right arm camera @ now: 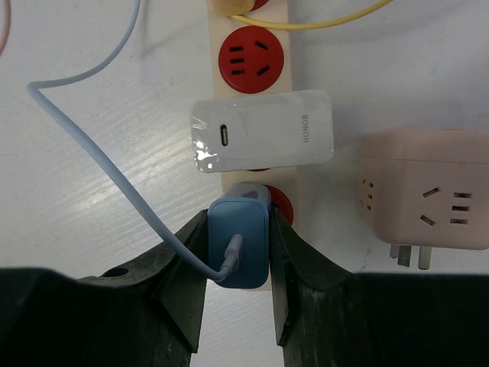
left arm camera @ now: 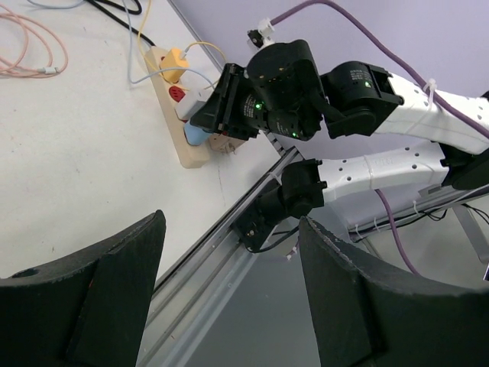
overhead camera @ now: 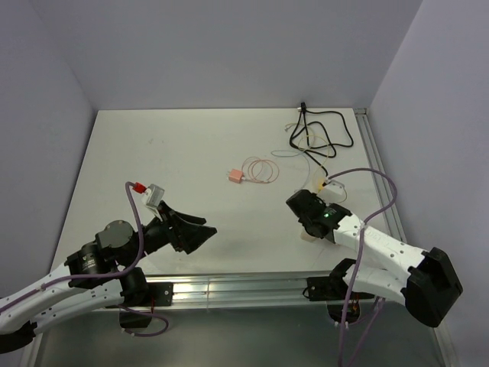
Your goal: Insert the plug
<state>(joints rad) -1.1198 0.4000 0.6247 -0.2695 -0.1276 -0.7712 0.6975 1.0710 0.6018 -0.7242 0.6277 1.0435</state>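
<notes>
Table (overhead camera: 191, 153): power strip (left arm camera: 186, 155) lies at its right side, long axis running up and away in the right wrist view. Right gripper (right arm camera: 238, 264) is the near arm, right over the strip, jaws clamped on the sides of the blue plug (right arm camera: 241, 237). The plug sits over the red socket (right arm camera: 281, 205) just below the white charger (right arm camera: 263, 130). Seating depth can't be told, probably a straight push down. Left gripper (overhead camera: 200, 233) is well apart, jaws spread, empty.

A coiled pink cable (overhead camera: 261, 170) lay mid-table, a tangled black cable (overhead camera: 304, 113) near the far edge, and a pink cube adapter (right arm camera: 428, 199) beside a white charger (right arm camera: 263, 130).
</notes>
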